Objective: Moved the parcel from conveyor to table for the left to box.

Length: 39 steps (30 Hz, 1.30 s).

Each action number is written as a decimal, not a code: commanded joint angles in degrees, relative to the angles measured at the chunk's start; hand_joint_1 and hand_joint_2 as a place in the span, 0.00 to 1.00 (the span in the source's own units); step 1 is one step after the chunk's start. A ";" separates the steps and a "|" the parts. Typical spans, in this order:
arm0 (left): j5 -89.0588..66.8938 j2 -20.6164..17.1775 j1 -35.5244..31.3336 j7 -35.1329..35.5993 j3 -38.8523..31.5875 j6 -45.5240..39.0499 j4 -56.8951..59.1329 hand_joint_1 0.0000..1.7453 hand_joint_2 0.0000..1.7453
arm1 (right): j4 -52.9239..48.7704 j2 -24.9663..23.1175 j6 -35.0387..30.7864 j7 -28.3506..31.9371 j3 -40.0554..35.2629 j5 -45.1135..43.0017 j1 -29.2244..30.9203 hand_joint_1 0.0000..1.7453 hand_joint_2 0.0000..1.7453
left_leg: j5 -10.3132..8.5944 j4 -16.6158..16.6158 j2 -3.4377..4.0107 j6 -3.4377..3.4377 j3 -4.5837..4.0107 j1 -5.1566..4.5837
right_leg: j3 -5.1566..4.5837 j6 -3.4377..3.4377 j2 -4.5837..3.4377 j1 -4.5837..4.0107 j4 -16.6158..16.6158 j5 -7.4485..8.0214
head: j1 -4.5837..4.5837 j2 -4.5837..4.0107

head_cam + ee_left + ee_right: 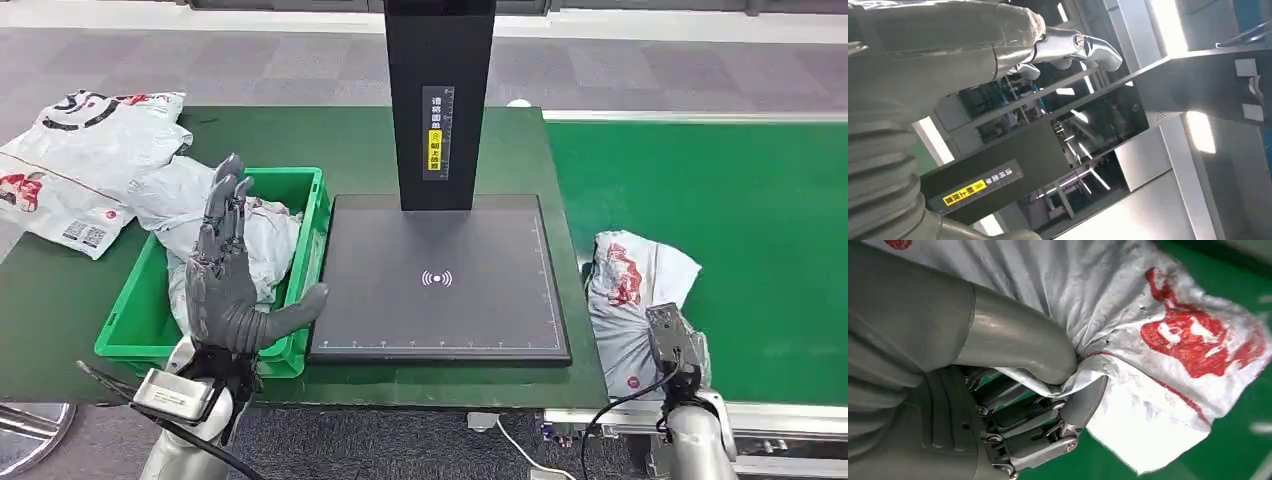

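Note:
A white plastic parcel with red print lies on the green conveyor belt, just right of the table's edge. My right hand pinches a fold of the parcel between thumb and fingers; in the head view the wrist covers the parcel's near end. My left hand is raised, flat and open, fingers up and thumb out, over the green box, which holds a white parcel. In the left wrist view the left hand holds nothing.
A black scanner plate with a black post fills the table's middle. More white parcels lie on the green table at far left. The table's near edge runs just below the box and plate.

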<state>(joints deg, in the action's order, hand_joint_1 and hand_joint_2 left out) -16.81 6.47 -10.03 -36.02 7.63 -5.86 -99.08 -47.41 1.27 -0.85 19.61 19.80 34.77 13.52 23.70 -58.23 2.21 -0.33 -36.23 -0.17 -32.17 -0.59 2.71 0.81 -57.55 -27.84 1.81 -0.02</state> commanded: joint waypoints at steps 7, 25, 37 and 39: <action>-2.89 1.93 2.18 -1.30 -0.09 -0.55 3.39 0.00 1.00 | -44.28 -3.81 7.61 -0.91 -11.42 -12.30 -3.01 1.00 1.00 | 0.08 -0.04 0.16 -0.05 -0.03 -0.06 | -0.17 0.06 -0.54 0.07 -0.13 -0.01 | -0.02 0.00; -1.98 4.12 4.20 -0.61 -2.38 0.42 3.91 0.00 1.00 | -28.16 -0.35 6.89 -3.02 -19.16 -14.79 12.83 1.00 1.00 | -0.06 0.07 0.11 0.02 0.11 0.01 | 0.08 -0.02 -0.32 0.01 0.07 0.10 | 0.00 0.00; -1.67 4.88 3.29 -0.47 -2.57 0.71 4.19 0.00 1.00 | -4.60 -2.41 5.12 -2.62 -29.46 -12.69 24.07 1.00 1.00 | -0.07 0.06 0.18 -0.03 0.13 0.08 | 0.10 0.00 -0.46 -0.07 0.09 0.15 | 0.00 0.00; -1.67 4.63 3.33 -0.57 -2.35 0.93 4.33 0.00 1.00 | -3.04 -1.94 5.05 -2.63 -30.48 -12.40 24.65 1.00 1.00 | -0.10 0.08 0.09 -0.03 0.13 0.05 | 0.10 0.01 -0.42 -0.03 0.07 0.12 | 0.00 0.02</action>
<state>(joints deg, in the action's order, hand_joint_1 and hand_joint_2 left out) -18.60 10.91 -5.94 -36.68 7.52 -5.44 -97.66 -66.78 -1.11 5.14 16.59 -3.01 21.83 31.26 23.57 -58.23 2.20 -0.31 -36.28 -0.16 -32.17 -0.63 2.72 0.79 -57.58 -27.77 1.81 0.00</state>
